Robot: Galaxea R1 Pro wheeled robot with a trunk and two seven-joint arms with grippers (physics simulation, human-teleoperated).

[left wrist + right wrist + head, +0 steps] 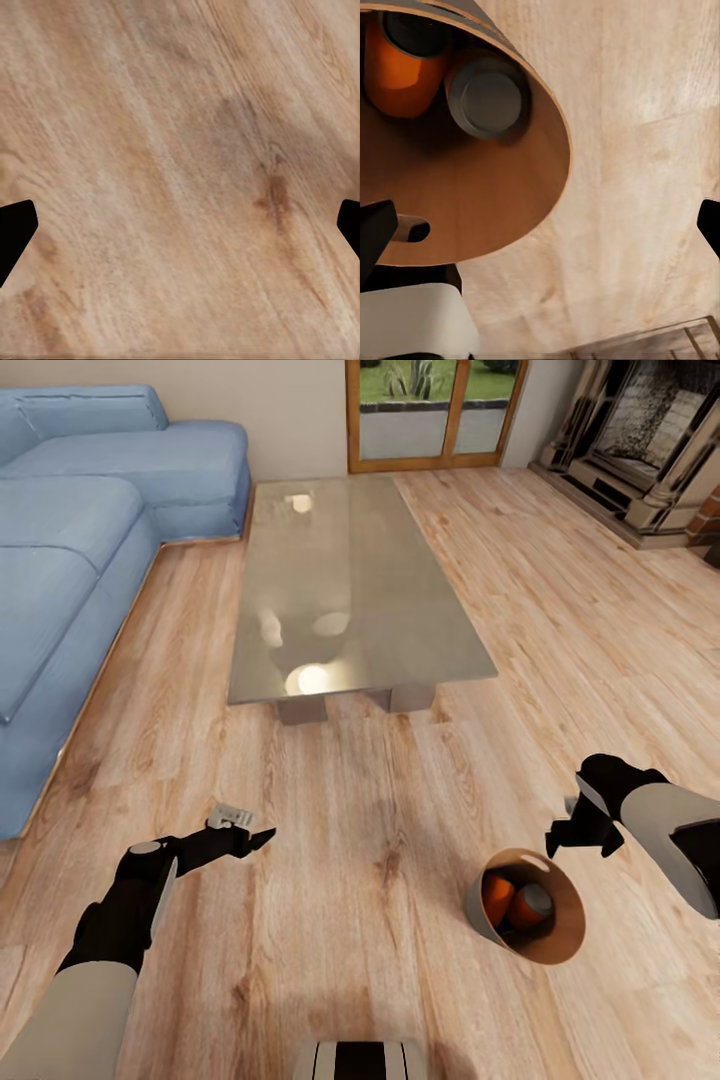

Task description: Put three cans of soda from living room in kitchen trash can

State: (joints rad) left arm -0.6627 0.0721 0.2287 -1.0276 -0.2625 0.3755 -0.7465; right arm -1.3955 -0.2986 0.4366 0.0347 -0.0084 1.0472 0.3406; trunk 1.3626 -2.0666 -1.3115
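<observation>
Pale grey forearms [70,1025], black wrists, black angular claws [262,840].

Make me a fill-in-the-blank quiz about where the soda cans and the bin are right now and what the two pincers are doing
1. The orange soda cans lie inside the ____, which sits on the wood floor.
2. The bin is nearest the robot's ____ pincer.
3. The left pincer hangs open over bare ____.
4. The glass coffee table stands between the fireplace and the blue ____.

Missing words: trash can; right; floor; sofa
</observation>
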